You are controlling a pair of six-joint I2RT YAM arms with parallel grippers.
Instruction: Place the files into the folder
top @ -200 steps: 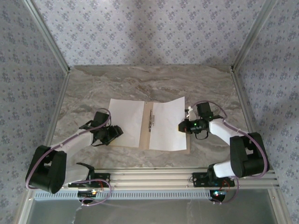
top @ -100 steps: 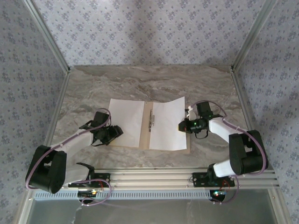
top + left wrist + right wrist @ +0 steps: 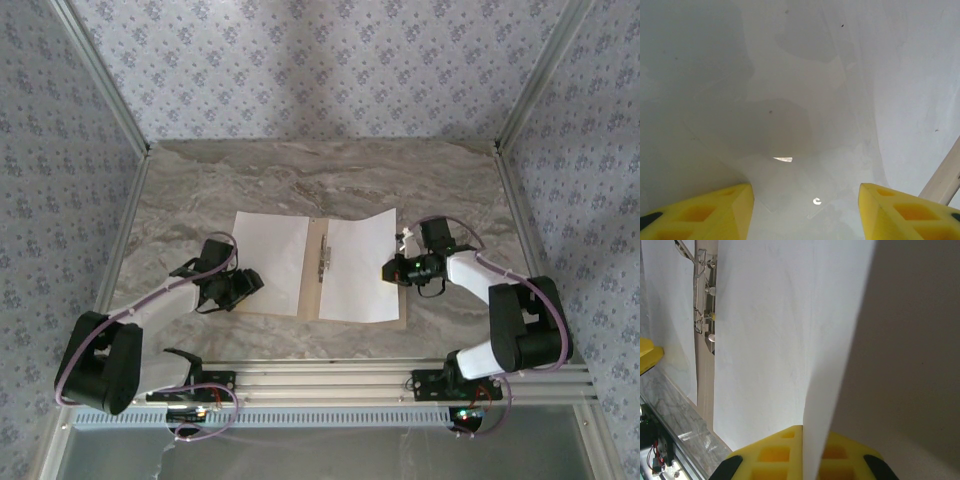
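White files (image 3: 270,262) lay 1 per half on the open folder (image 3: 309,285). Nothing shifted: right gripper (image 3: 812,450) stayed pinched on the right one's lifted edge, left gripper (image 3: 805,210) fingers apart above the left; release likely next.

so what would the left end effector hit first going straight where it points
Most likely the thin white rectangular paper sheet directly ahead of the left end effector, though depth is unclear.
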